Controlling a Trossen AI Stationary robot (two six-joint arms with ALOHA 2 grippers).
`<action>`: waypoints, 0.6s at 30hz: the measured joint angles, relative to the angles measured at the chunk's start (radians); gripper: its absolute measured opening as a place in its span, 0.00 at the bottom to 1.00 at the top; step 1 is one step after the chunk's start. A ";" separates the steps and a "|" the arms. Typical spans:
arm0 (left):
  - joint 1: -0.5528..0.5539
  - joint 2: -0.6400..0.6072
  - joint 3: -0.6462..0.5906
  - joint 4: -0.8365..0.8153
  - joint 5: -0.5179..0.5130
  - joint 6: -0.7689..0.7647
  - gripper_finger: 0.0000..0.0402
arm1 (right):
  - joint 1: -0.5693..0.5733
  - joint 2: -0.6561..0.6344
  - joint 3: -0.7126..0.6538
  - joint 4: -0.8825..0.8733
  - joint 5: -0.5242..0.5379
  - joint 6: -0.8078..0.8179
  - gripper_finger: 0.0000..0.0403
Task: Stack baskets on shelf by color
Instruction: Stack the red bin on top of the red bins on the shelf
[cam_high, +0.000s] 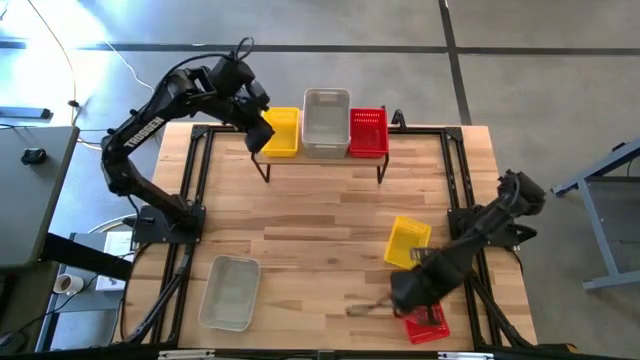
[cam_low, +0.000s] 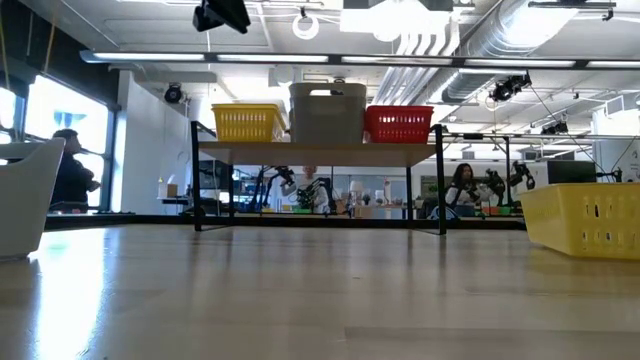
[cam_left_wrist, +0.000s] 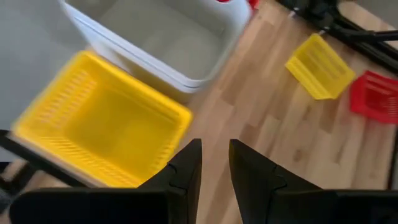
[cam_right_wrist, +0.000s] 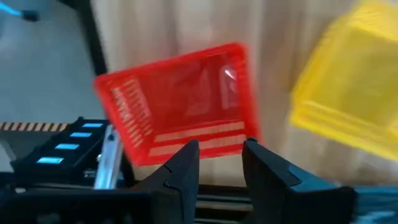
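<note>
My left gripper (cam_high: 262, 133) hangs at the upper left of the high view, over the left end of the shelf (cam_high: 320, 158), just above the yellow basket on the shelf (cam_high: 281, 131). Its fingers stand slightly parted with nothing between them. Beside that basket, in the middle of the plank, sits the grey-white basket on the shelf (cam_high: 326, 122), and the red basket on the shelf (cam_high: 368, 132) takes the right end; the three stand side by side, touching or nearly so.

My right gripper (cam_right_wrist: 221, 163) is at the lower right of the high view, its arm lying across the loose red basket (cam_high: 428, 322) near the table's front edge. Its fingers are spread apart and hold nothing; the red basket sits just beyond the tips. The loose yellow basket (cam_high: 408, 242) lies close beside it, tilted, higher in the frame. Far off at the lower left rests the loose grey-white basket (cam_high: 230, 292), alone on the wooden table (cam_high: 320, 230).
</note>
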 joint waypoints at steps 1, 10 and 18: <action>-0.015 0.000 0.000 0.000 0.000 -0.018 0.18 | 0.026 -0.009 -0.016 0.030 0.000 0.013 0.27; -0.177 0.000 0.000 -0.002 -0.028 -0.150 0.18 | 0.205 -0.018 -0.114 0.216 0.015 0.106 0.27; -0.309 0.000 0.000 -0.007 -0.090 -0.254 0.18 | 0.296 -0.018 -0.218 0.457 0.043 0.210 0.27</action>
